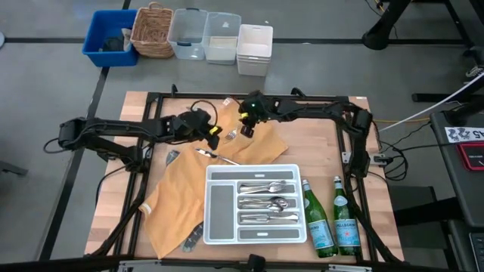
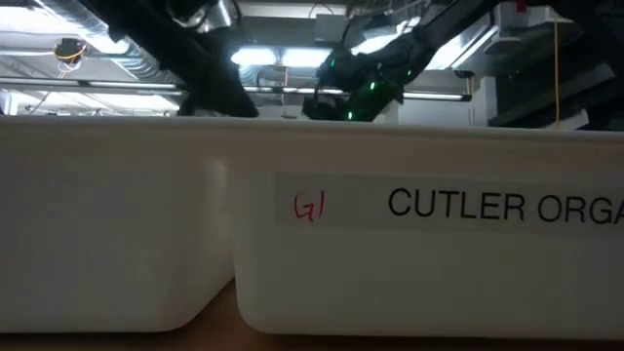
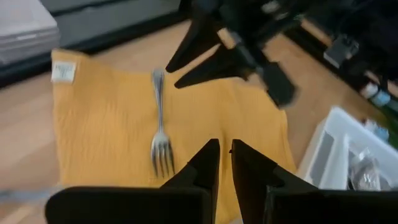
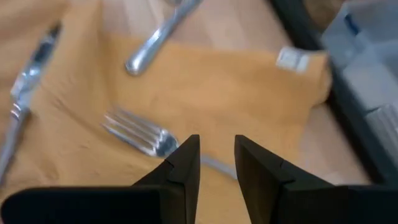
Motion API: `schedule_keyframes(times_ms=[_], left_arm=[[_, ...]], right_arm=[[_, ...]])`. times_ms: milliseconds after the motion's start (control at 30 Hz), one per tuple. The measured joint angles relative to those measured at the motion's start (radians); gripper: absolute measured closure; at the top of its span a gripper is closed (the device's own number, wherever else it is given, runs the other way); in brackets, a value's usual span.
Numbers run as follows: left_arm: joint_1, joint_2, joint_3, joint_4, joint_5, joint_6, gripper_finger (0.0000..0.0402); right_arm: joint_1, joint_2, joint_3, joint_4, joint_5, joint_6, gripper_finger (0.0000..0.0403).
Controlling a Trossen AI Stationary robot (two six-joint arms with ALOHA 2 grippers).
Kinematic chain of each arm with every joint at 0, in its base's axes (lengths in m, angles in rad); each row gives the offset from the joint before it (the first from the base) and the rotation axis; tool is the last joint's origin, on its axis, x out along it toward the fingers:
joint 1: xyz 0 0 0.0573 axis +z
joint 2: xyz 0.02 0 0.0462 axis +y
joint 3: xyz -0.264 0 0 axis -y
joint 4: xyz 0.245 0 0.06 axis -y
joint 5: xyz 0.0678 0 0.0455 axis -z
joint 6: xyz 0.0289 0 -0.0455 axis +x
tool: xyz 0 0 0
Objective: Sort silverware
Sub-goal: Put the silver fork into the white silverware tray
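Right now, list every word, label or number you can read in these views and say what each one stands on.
"G1", in red handwriting: on the strip across the white cutlery tray's side wall, low view.
"CUTLER ORGA", in black print: same strip, cut off by the picture's edge.
Bottle labels: on the two green glass bottles beside the tray, too small to read.
White tag: at a corner of the yellow cloth, blurred, unreadable.
Black-and-white sign: on the dark stand right of the table, unreadable.

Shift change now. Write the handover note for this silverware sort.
Left pincer: nearly shut, empty, over the yellow cloth.
Right pincer: open, empty, just above a fork on the cloth.
Done: several pieces lie in the white tray.
Left: that fork, a knife on the cloth, one piece at the cloth's left edge.
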Motion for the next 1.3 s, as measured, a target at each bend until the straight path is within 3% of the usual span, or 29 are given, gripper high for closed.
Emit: schedule_keyframes(times_ms=[233, 367, 800, 1100, 1300], left_arm=[[0.083, 0.15, 0.001, 0.258, 0.015, 0.05, 0.037], [0.133, 0.237, 0.026, 0.301, 0.021, 0.085, 0.037], [0.207, 0.589, 0.246, 0.293, 0.148, 0.202, 0.0283], [0.23, 0.747, 0.406, 0.121, 0.176, 0.226, 0.0293], [0.233, 0.776, 0.423, 0.051, 0.209, 0.228, 0.0304]], right_arm=[[0.0, -0.156, 0.0, -0.031, 0.119, -0.005, 0.0302], [0.0, -0.241, 0.0, -0.032, 0.199, -0.009, 0.0302], [0.0, -0.404, 0.0, -0.137, 0.226, 0.012, 0.0302], [0.0, -0.434, 0.0, -0.322, 0.234, 0.016, 0.0302], [0.0, -0.434, 0.0, -0.399, 0.261, 0.016, 0.0302]])
